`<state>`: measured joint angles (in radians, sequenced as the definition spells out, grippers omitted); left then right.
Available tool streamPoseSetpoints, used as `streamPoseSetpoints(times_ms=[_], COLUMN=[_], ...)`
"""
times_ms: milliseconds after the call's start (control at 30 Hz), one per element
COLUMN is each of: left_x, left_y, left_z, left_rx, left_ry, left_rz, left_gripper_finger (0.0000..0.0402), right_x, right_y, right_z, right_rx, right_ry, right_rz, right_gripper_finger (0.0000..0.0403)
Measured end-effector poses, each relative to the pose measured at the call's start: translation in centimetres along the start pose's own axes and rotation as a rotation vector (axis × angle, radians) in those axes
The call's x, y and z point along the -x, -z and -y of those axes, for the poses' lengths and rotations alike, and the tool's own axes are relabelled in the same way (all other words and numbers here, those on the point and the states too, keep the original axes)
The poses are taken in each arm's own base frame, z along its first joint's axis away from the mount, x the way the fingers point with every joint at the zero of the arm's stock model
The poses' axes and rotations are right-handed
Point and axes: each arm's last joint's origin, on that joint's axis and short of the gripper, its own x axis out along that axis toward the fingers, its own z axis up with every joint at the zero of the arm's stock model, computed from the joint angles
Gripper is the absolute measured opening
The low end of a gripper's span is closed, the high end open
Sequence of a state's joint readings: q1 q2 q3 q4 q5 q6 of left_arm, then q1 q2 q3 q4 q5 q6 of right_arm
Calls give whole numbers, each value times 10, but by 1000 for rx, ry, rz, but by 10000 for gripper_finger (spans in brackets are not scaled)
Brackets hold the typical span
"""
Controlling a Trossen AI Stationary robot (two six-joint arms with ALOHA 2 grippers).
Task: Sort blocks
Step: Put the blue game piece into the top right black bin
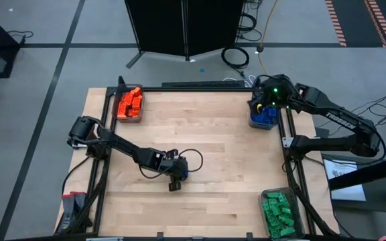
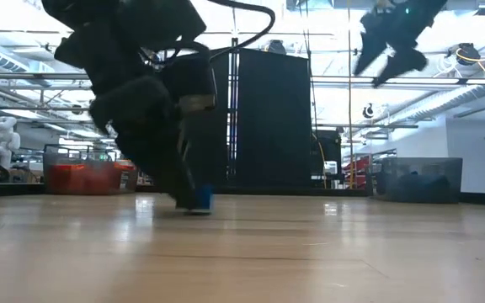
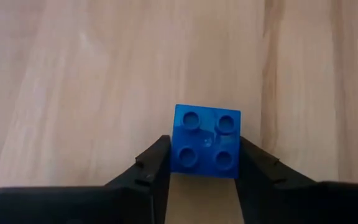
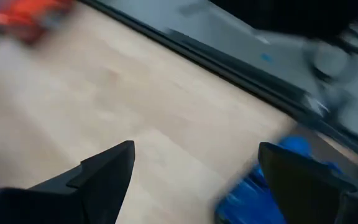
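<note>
Bare wooden table (image 1: 213, 134) (black cabinet (image 2: 272, 118) behind)

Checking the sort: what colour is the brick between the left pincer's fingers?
Blue brick; clearest in the left wrist view.

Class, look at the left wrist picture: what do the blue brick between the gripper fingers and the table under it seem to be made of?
Blue brick: probably moulded plastic, smooth with a slight sheen; its four round studs and even, saturated colour suggest it.
Table: looks like light wood, possibly joined planks with a satin finish; long grain streaks and seams between boards show.
Left gripper's fingers: matte black, likely plastic or rubber; cannot tell which.
</note>
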<state>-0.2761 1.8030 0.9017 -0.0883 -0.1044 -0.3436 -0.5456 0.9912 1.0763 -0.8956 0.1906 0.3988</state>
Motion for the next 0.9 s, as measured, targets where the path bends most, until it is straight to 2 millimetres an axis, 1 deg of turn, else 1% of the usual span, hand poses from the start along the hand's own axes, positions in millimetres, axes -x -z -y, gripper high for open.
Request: streamPoseSetpoints(times_ms=[67,167,267,300,400,467,533,600,667,700,767,833,900], left_x=[9,35,65,77,122,148,169,190,206,210,212,213,213], left_y=[-5,-25,-39,-47,-68,-79,-85,-93,-98,-101,-103,-106,-107], left_z=[0,1,-4,-5,-9,-12,-13,-14,-14,-13,-13,-11,-11], left_rx=[38,104,180,208,265,287,293,306,324,331,348,367,387], left_ry=[13,62,101,121,191,234,269,331,385,408,447,489,508], left_rz=[40,184,295,354,553,667,742,827,861,875,851,838,832], left_gripper_finger=[126,126,126,126,126,126,126,126,126,126,126,126,126], right_x=[5,18,38,45,66,76,81,79,72,67,54,47,48], right_y=[-3,-8,-11,-11,-13,-13,-13,-12,-8,-6,-2,0,-5], right_z=[-8,-20,-33,-38,-51,-60,-70,-81,-95,-103,-120,-137,-154], right_rx=[49,142,237,265,346,390,422,459,517,550,611,669,723], right_ry=[-108,-307,-529,-595,-732,-792,-825,-839,-839,-843,-848,-840,-823], right_rz=[52,149,266,312,471,558,620,641,637,622,589,560,574], right_gripper_finger=[336,336,336,336,334,329,323,317,311,308,303,300,300])
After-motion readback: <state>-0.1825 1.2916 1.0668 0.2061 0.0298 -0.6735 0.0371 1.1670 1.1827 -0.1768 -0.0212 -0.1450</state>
